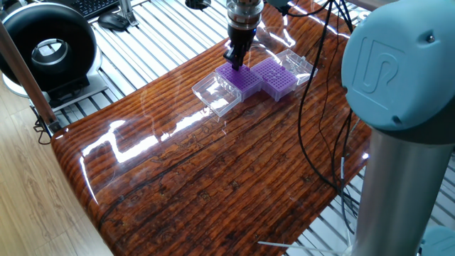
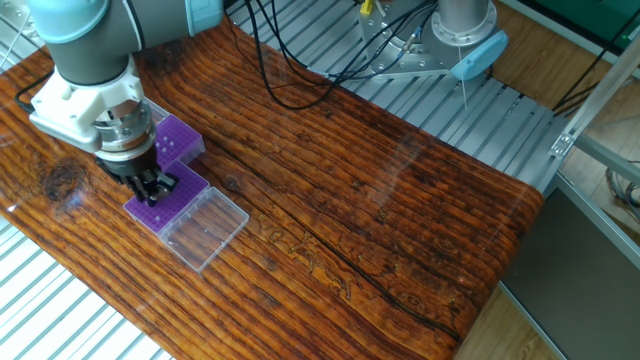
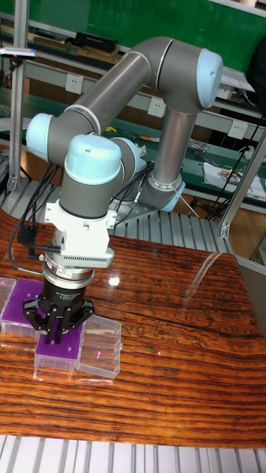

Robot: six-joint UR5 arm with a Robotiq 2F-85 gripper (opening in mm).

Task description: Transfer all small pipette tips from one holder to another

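Your pincer (image 2: pixel 157 187) sits low over the near purple rack (image 2: pixel 163 203), tips close together; can't tell if clamped on anything. Small pipette tips too tiny to see. 2nd rack (image 2: pixel 178 139) at 12 o'clock.

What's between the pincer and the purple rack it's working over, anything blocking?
Nothing visible. The pincer hangs directly over the nearer purple rack, fingertips right at its top face. The other purple rack and the clear lids sit to the sides. The tips themselves are too small to make out.
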